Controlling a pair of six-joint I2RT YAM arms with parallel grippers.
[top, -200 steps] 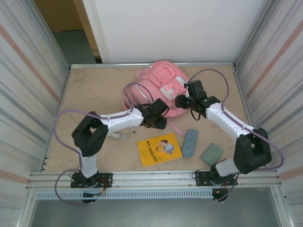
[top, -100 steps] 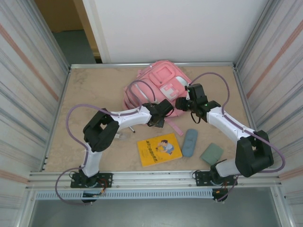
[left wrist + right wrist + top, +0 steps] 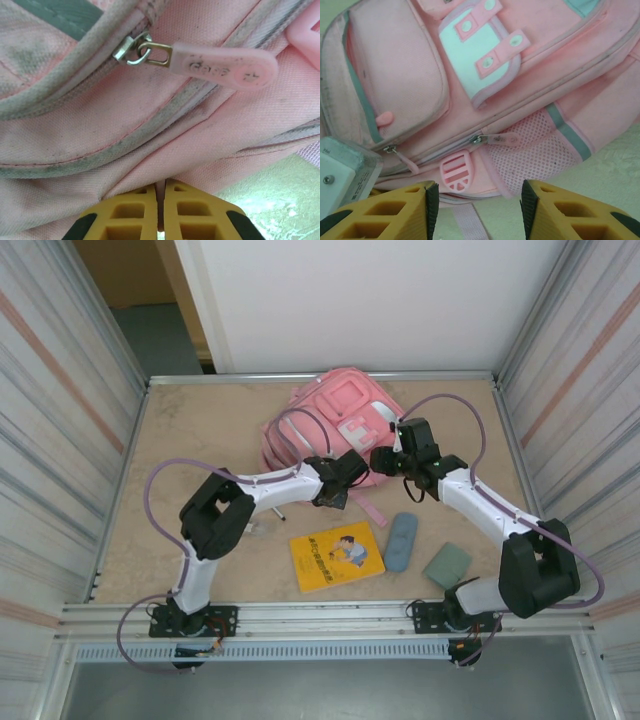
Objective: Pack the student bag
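student bag: big and pink, lying by the middle of the far edge of the table.
left gripper: jaws closed tight, tips touching the bag's cloth, just under a pink zip pull.
right gripper: jaws half open, holding nothing, above the bag near its mesh pocket.
yellow book: by the near edge, in the middle.
pencil case: just right of the book.
green pad: toward the near right corner.
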